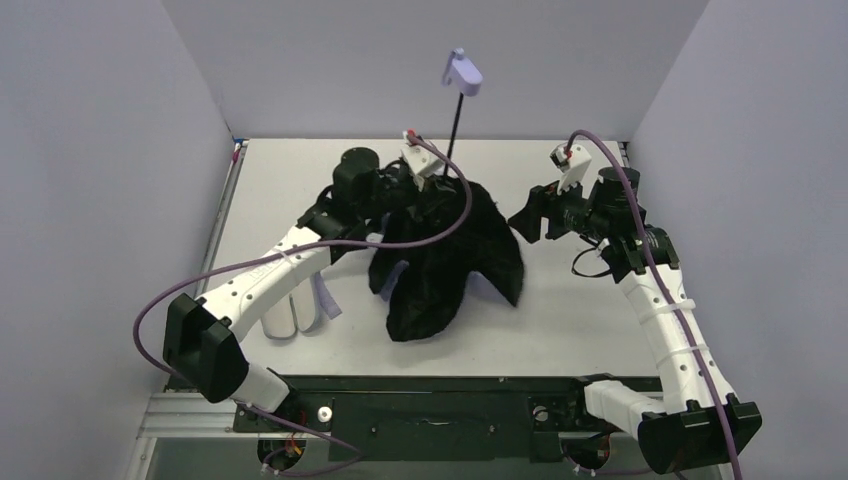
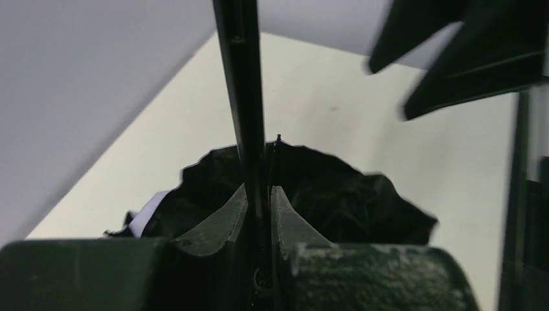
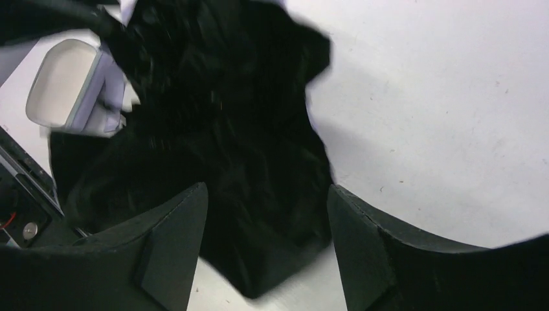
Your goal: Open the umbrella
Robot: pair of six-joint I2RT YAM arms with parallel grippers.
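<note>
White table [image 1: 600, 320] mid-frame: umbrella [image 1: 440, 270] floppy, not open yet; L gripper [image 2: 259, 197] pinches its shaft [image 2: 241, 78], R gripper [image 3: 267, 214] wide, holding nothing.

Umbrella [image 1: 440, 285]: not opened. The canopy [image 1: 490, 240] is collapsed with its black lining outward and hangs loosely above the table at centre frame in the top view. A thin black shaft [image 1: 455, 125] rises from the canopy's upper edge to upper centre, leaning slightly right. A small lavender handle [image 1: 462, 76] sits at its top end, clear of the table. In the left wrist view the shaft runs up the centre with the canopy bunched beneath it. In the right wrist view black fabric fills the upper left and centre.
</note>
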